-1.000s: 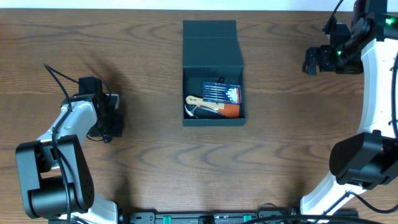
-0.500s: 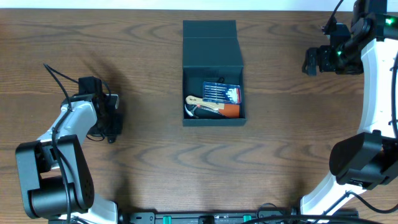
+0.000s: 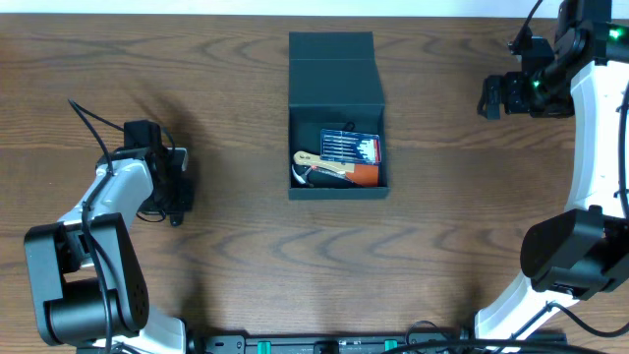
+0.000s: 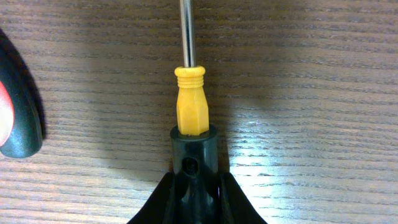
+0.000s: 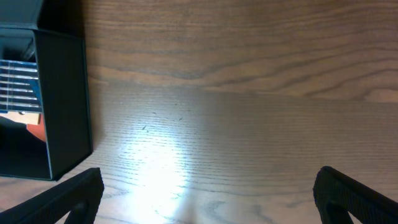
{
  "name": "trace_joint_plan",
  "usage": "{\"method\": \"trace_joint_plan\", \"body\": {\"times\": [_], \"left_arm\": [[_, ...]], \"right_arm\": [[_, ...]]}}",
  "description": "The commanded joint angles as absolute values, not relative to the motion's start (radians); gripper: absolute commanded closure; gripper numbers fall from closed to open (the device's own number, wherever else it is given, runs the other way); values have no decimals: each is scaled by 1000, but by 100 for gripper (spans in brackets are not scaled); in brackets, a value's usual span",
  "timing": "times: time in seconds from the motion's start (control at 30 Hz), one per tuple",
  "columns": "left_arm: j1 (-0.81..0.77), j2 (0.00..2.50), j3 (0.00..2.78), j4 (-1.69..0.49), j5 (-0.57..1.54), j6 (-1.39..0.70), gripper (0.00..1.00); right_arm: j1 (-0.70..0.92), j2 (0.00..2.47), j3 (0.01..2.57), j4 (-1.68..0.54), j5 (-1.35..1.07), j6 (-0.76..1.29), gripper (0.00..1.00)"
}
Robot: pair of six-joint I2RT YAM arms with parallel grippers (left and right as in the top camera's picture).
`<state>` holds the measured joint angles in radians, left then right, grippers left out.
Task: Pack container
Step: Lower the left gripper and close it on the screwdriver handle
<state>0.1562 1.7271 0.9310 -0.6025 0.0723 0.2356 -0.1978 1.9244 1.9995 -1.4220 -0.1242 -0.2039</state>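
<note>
The container point(image 3: 337, 74) is a dark teal-black box at the table's middle, its flap lid folded back. Inside lie a blue bit case point(image 3: 351, 147), a pale-handled tool point(image 3: 322, 161) and an orange item point(image 3: 367, 174). At the left, my left gripper point(image 3: 175, 200) is shut on a screwdriver point(image 4: 191, 106) that lies on the table. It has a yellow handle with a black end and a steel shaft; the fingers point(image 4: 239, 208) press on the black end. My right gripper point(image 3: 491, 98) hangs open at the far right, nothing between its fingers point(image 5: 62, 199). The container's wall point(image 5: 62, 106) shows at its left.
A dark handle with a red patch point(image 4: 15, 118) lies just left of the screwdriver on the wood. Cables trail behind the left arm point(image 3: 88, 123). The right arm's base point(image 3: 570, 256) stands at the front right.
My left gripper has closed onto the screwdriver's handle. The right arm and the container have not moved.
</note>
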Motion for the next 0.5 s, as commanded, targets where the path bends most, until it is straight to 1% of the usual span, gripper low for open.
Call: {"method": "trace_joint_plan", "body": {"times": [0.0,0.23,0.47], "left_arm": [[160,1745,936,-608,64,204,94],[153,1718,938,-625,64,204,94],[113,1612,975,-652,64,204,94]], "right_arm": [[-202,1933,1994,-1425,-136,-218,1],[-202,1933,1994,-1425,-136,-218,1],[-202,1933,1994,-1425,-136,-218,1]]}}
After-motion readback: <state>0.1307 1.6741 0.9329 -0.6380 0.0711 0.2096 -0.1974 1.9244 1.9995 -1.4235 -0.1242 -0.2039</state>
